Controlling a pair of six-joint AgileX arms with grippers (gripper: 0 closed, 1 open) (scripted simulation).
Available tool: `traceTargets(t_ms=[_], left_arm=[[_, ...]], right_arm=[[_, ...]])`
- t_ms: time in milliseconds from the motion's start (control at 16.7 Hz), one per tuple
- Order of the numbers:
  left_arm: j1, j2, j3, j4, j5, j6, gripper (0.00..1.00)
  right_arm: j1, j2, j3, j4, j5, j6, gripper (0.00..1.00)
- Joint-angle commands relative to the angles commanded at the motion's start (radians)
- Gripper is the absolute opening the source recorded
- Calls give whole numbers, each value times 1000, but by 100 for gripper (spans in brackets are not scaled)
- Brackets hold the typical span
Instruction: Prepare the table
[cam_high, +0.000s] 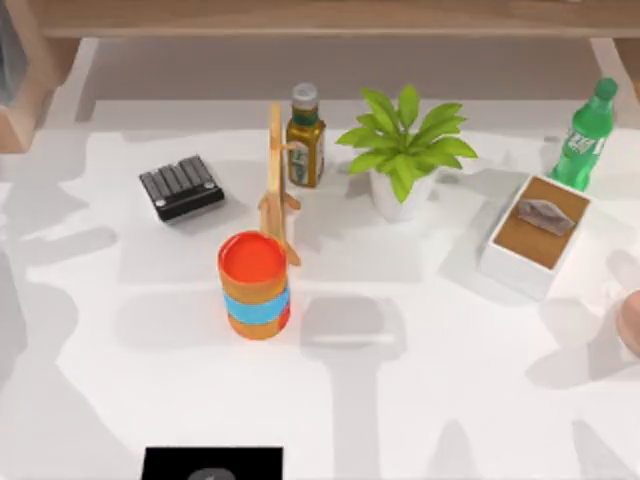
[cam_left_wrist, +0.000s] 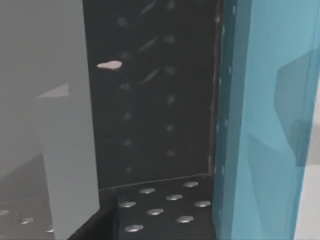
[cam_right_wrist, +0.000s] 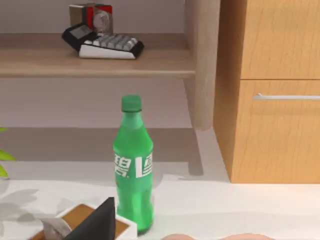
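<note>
The table (cam_high: 420, 400), a broad, smooth, matte white top, spans the top view and is crossed by soft grey shadows. Near its middle a squat cylindrical cup (cam_high: 255, 285) stands upright, orange with a red inside and a blue band round its wall. Just behind it a slim light-wood stand (cam_high: 277, 180) with short pegs rises, tilted a little. Beside that stand a square-shouldered amber glass bottle (cam_high: 305, 140) with a grey cap is seen. To the left, well apart, lies a ribbed black block (cam_high: 181, 187). Right of the bottle a leafy green plant (cam_high: 405, 145) sits in a rounded white pot. Toward the right side a rectangular white box (cam_high: 535, 235) with a brown inner face carries a crumpled grey piece. Behind it stands a glossy green plastic bottle (cam_right_wrist: 132, 165) with a white label and green cap, upright. A light wooden shelf (cam_right_wrist: 95, 62) behind holds a grey-keyed keyboard (cam_right_wrist: 107, 45); a wooden drawer front (cam_right_wrist: 280, 90) with a metal bar handle is alongside. In the left wrist view a dark perforated panel (cam_left_wrist: 160, 100) meets a translucent blue slab (cam_left_wrist: 265, 125). Whether either gripper is open or closed cannot be told.
</note>
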Motion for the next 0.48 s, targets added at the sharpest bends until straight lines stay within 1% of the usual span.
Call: traceTargets(t_ms=[480], left_arm=[[55, -101, -154, 38, 51, 21, 100]], right_arm=[[0, 0, 0, 0, 0, 0, 100]])
